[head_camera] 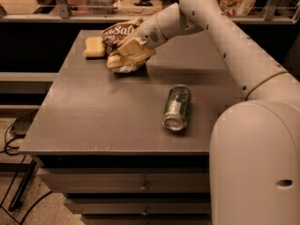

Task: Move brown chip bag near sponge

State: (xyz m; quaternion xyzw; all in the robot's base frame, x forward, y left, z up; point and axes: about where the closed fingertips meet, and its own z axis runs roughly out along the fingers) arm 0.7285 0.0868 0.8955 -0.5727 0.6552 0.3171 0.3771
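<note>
The brown chip bag is crinkled, with white lettering on its dark top and a pale yellow lower part. My gripper is shut on the bag at the far left part of the table. The bag's lower edge is at or just above the tabletop. The pale yellow sponge lies flat just left of the bag, almost touching it. My arm reaches in from the right.
A green-and-silver drink can lies on its side right of the table's middle. Drawers sit below the table's front edge. A counter with a dark gap runs behind the table. Cables lie on the floor at the left.
</note>
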